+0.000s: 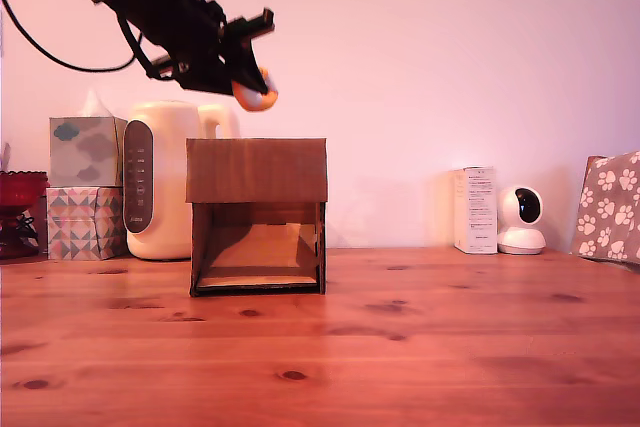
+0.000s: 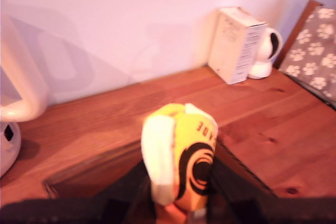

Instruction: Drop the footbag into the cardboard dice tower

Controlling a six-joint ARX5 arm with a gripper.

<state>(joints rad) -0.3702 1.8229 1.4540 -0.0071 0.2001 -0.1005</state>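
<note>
**Footbag held above the tower, ready for release**

The gripper [image 1: 250, 77] was closed on the footbag [image 1: 254, 95], and it hung in the air above the cardboard dice tower [image 1: 257, 215], clear of the tower's top and nearer to its middle than to either edge in the exterior view. In the wrist view the footbag [image 2: 179, 158] sat between the dark fingers, and its round eye-like mark faced the camera.

To do this step well, I judged that the arm should first bring the ball straight over the opening in the tower's top, then come lower before the fingers open, so that the soft ball falls inside and does not bounce off the rim. The opening should be slow and full.

Several things were hard to see. The top opening of the tower did not show in the exterior view. In the wrist view only part of the tower's open top and rim was visible, on both sides of the ball, so I could not tell whether the ball was truly over the hole. The fingertips were cut off, and the picture was blurred.
</note>
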